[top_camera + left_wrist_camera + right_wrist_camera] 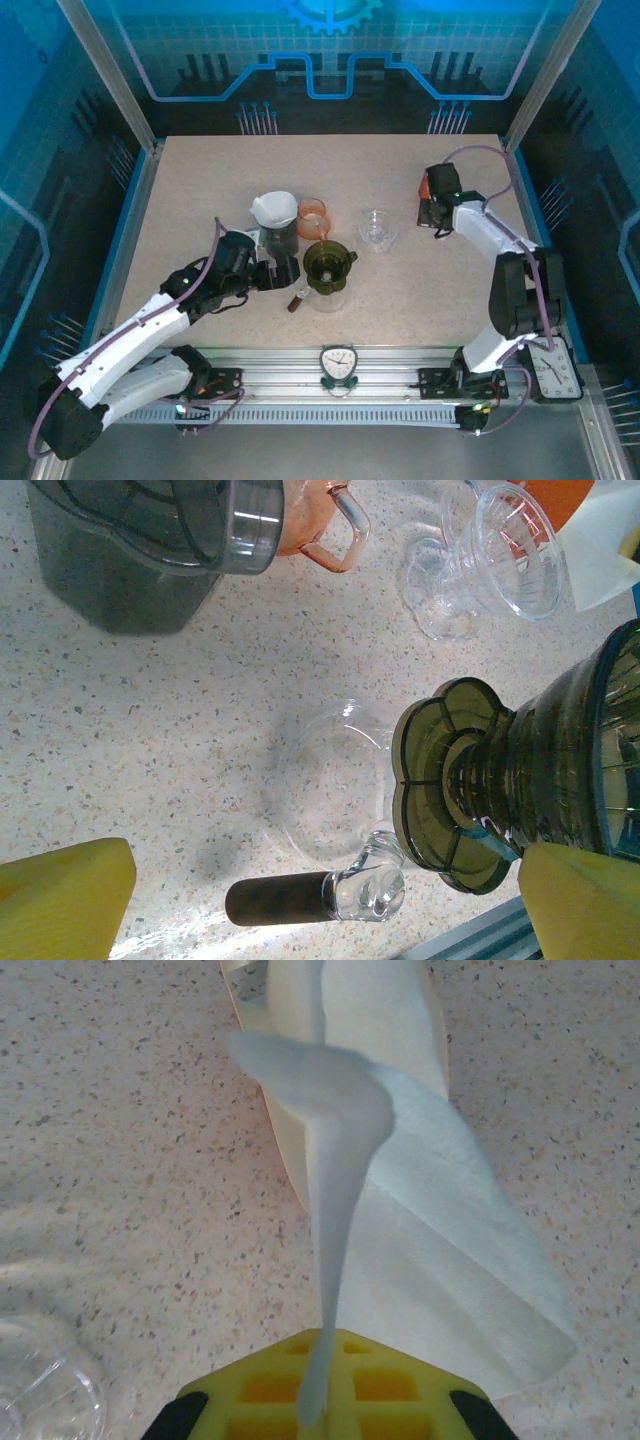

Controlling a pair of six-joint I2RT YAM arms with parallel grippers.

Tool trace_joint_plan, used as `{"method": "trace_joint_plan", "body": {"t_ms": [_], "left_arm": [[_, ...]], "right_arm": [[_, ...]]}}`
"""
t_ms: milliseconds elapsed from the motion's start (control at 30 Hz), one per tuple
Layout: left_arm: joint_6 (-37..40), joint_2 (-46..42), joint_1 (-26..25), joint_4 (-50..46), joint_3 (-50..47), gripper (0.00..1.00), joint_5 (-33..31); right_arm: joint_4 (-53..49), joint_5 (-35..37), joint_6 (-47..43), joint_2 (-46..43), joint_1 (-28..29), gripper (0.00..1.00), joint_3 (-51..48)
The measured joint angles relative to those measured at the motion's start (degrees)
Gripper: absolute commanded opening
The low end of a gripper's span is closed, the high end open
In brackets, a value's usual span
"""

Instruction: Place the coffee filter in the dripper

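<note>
- The right gripper [318, 1402] was clenched, its yellow fingers [262, 1392] pressed together on the lower edge of a coffee filter [335, 1110].
- The pinched filter was thin white paper. In the right wrist view it ran as a narrow, edge-on strip up from the fingers, then widened and twisted over at its far end.
- Beside it a wider part of the same filter hung above the speckled table [120, 1160], partly over a cream-edged stack of filters [285, 1150].
- In the top view this gripper sat on the right side of the table, well apart from the green dripper [328, 262].
- The left gripper [283, 272] was spread wide and held nothing. Its two yellow pads [62, 900] showed at the bottom corners of the left wrist view.
- Between those pads lay a glass server [325, 780] with a dark handle [275, 898], and the green dripper sat just beside the right-hand pad.
- A clear dripper [375, 228] stood between the green dripper and the right gripper. An orange dripper [313, 212] stood behind the green one.
</note>
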Motion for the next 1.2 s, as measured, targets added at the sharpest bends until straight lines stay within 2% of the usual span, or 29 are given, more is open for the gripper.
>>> {"method": "trace_joint_plan", "body": {"t_ms": [200,367,533,667,800,933,1067,1200], "left_arm": [[-0.3,-1.0,0.0,0.0,0.0,0.99,0.0],[-1.4,-2.2,0.1,0.0,0.0,0.99,0.0],[-1.5,-2.6,0.2,-0.1,0.0,0.99,0.0],[-1.5,-2.8,0.3,0.0,-0.3,0.99,0.0],[-1.5,-2.9,0.3,-0.2,-0.7,0.99,0.0],[-1.5,-3.0,0.3,-0.3,-0.7,0.99,0.0],[-1.5,-3.1,0.4,-0.3,-0.7,0.99,0.0],[-1.5,-3.4,0.4,-0.3,-0.7,0.99,0.0]], "right_arm": [[-2.4,-0.6,1.6,-9.4,2.8,0.00,-7.0],[-6.0,-2.7,3.3,-20.9,5.9,0.00,-11.8],[-9.8,-6.4,3.9,-31.5,9.1,0.00,-12.0],[-14.1,-10.4,3.4,-35.9,13.3,0.00,-8.4],[-17.6,-16.0,2.3,-36.5,17.8,0.00,-1.6],[-22.1,-19.2,1.4,-33.5,25.3,0.02,6.7],[-27.8,-19.5,0.3,-27.2,33.1,0.03,13.7],[-35.6,-17.2,-1.1,-19.1,38.1,0.02,21.6]]}}
